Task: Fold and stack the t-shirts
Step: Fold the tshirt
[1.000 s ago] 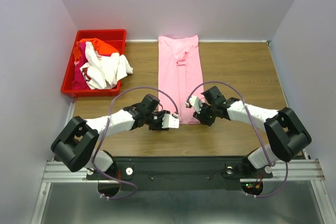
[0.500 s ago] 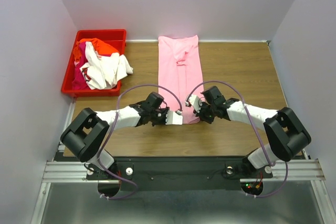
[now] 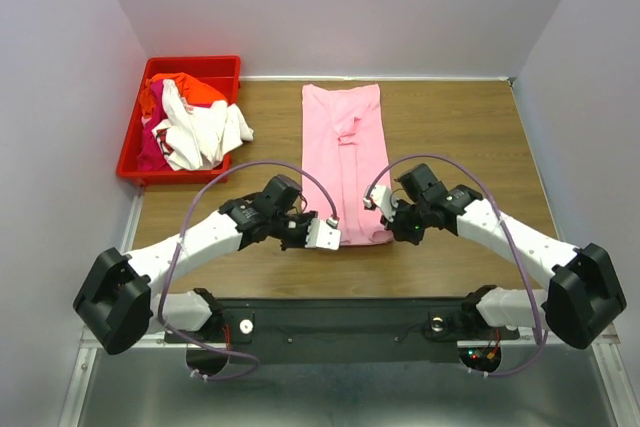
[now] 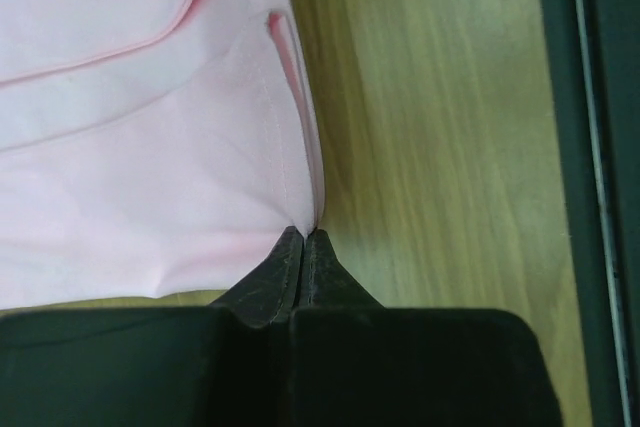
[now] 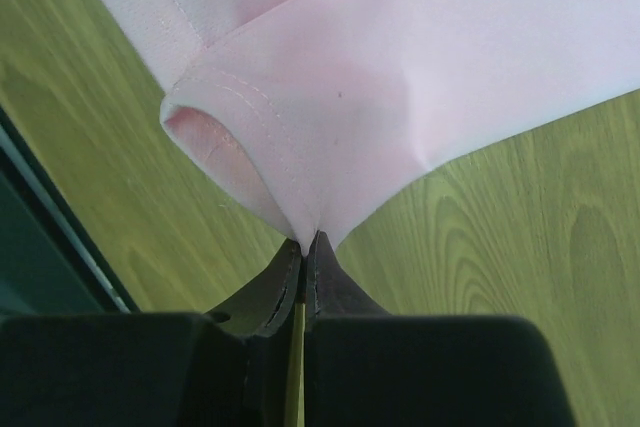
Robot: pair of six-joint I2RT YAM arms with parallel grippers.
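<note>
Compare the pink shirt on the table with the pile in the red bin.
The pink shirt lies flat in a long narrow strip; the pile is crumpled in the red bin, spilling over its rim. The pink shirt is one colour; the pile mixes white, orange-red and magenta. The left gripper and right gripper pinch the pink shirt's near corners; nothing touches the pile. Both are soft cloth.

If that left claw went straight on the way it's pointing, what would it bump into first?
The pink t-shirt: the left gripper is shut on its near corner, so the cloth lies directly ahead. Beyond it probably comes the right gripper, though depth is unclear.
</note>
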